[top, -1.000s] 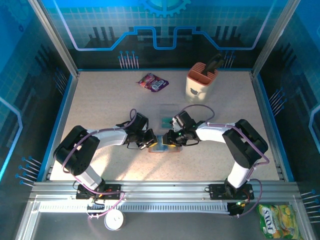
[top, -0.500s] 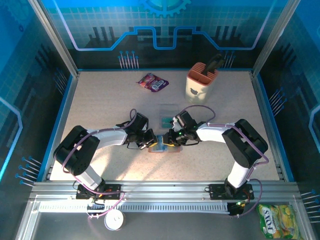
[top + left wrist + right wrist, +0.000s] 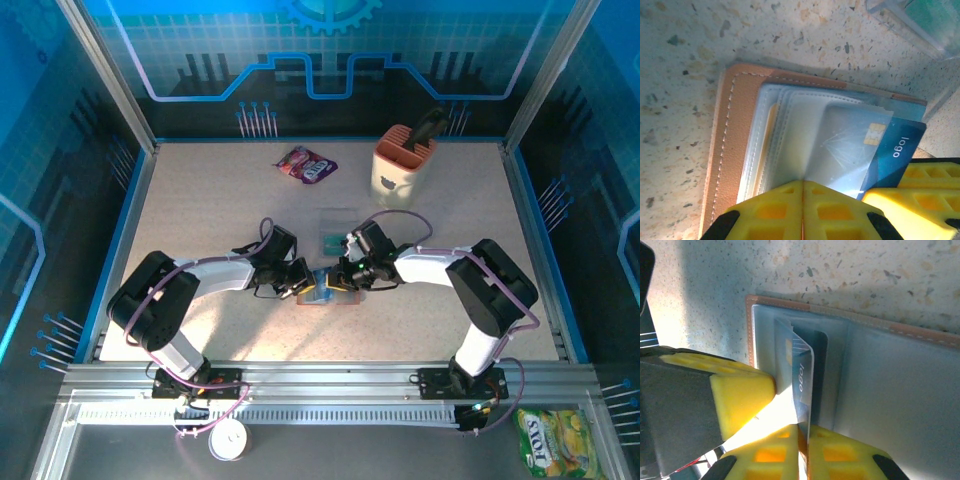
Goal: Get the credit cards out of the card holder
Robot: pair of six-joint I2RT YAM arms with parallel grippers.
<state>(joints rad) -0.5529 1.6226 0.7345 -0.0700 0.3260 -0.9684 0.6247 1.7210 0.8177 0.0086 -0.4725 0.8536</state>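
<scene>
The card holder [image 3: 325, 294] lies open on the table between both grippers, tan leather [image 3: 732, 150] outside, grey-blue pockets [image 3: 880, 380] inside. My left gripper [image 3: 802, 197] is shut, its yellow tips pressed against the clear inner pockets at the holder's left end [image 3: 303, 286]. A blue credit card [image 3: 802, 382] marked "logo" [image 3: 897, 150] sticks partly out of a pocket. My right gripper [image 3: 805, 435] is closing on that card's free edge [image 3: 336, 282]. The left gripper's yellow finger [image 3: 740, 390] rests beside it. Another teal card [image 3: 332, 243] lies in a clear box just behind the holder.
A clear plastic box holds the teal card [image 3: 927, 20]. A purple snack packet [image 3: 306, 165] and a peach tool caddy [image 3: 402, 163] stand at the back. Blue walls border the table on the left [image 3: 118, 235] and right [image 3: 540, 240].
My right gripper's jaws are closing onto the blue card's edge. Both arms have hardly shifted, and the left gripper stays shut on the holder's left end.
</scene>
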